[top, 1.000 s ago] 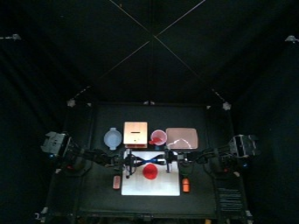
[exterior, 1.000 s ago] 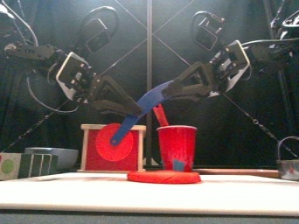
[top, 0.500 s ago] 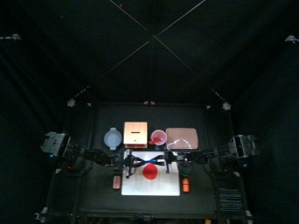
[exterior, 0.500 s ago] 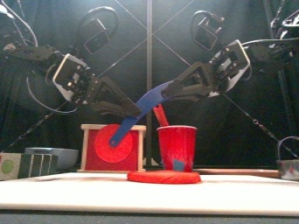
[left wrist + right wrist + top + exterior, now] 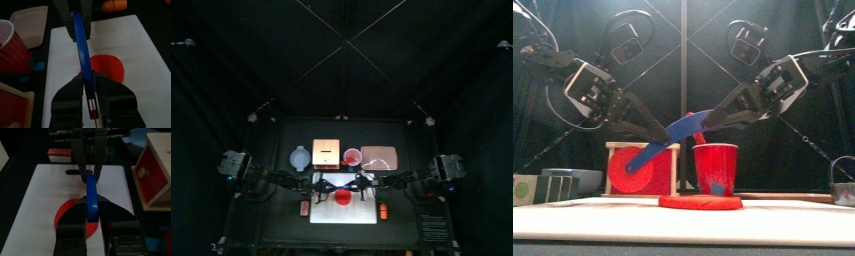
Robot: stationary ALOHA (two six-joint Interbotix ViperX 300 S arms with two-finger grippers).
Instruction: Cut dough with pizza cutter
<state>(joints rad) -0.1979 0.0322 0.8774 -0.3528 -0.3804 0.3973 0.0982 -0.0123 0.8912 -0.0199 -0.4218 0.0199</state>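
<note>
Both arms meet over the board's middle, each clamped on one end of the blue-handled pizza cutter (image 5: 671,138). Left gripper (image 5: 89,95) is clenched on the cutter; its jaws press the thin blue edge from both sides. Right gripper (image 5: 91,217) is likewise closed on the blue handle. In the front view the cutter hangs tilted in the air, its low end toward 8 o'clock and its high end toward 2 o'clock, low over the board and not touching the dough. The dough is a flat red disc lying on the white board (image 5: 325,212), roughly at the board's centre, directly under the grippers in the top view. Behind it in the front view stands the red cup (image 5: 715,168), and at 9 o'clock from the cup a wooden box (image 5: 643,168) with a red face. Top view: the cup sits at 12 o'clock from the dough, between a tan block (image 5: 326,152) and a pinkish tray (image 5: 380,157). Cannot tell whether the cutter's wheel is exposed.
</note>
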